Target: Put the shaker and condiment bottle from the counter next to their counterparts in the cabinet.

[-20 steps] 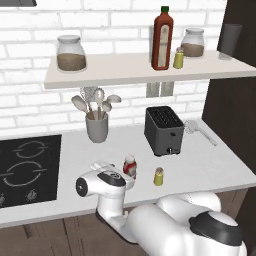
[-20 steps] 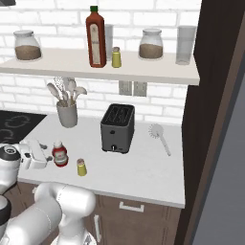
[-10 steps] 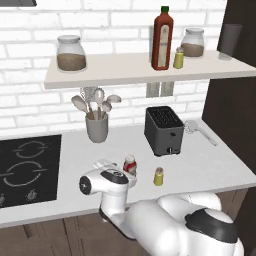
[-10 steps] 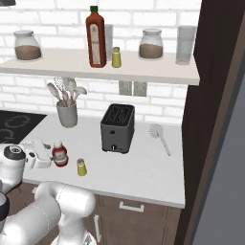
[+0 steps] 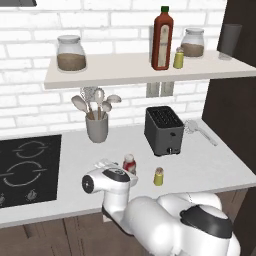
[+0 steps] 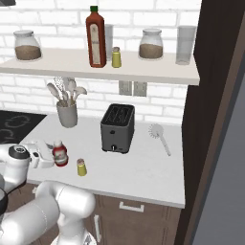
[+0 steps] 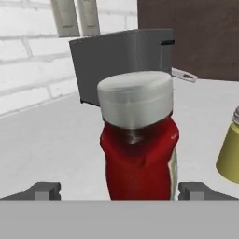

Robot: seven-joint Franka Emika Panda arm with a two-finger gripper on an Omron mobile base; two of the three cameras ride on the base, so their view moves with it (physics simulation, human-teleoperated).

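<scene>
While my gripper [image 7: 119, 190] sits low over the counter [image 5: 210, 165], its two dark fingertips [image 7: 44, 190] stand spread wide either side of the condiment bottle [image 7: 138, 149] — open, gripping nothing, and I cannot tell whether either pad touches the red plastic. In the left base view the white hand hides the bottle's lower half; only its cap and shoulders show. The shaker [image 5: 158, 176] stands just beside it, cut off at the hand view's right edge. Behind them sits the dark toaster [image 6: 117, 128]. Up on the cabinet [image 5: 125, 72] the tall sauce bottle [image 5: 162, 38] and twin shaker [image 5: 178, 58] stand close together — touching or not, unclear.
</scene>
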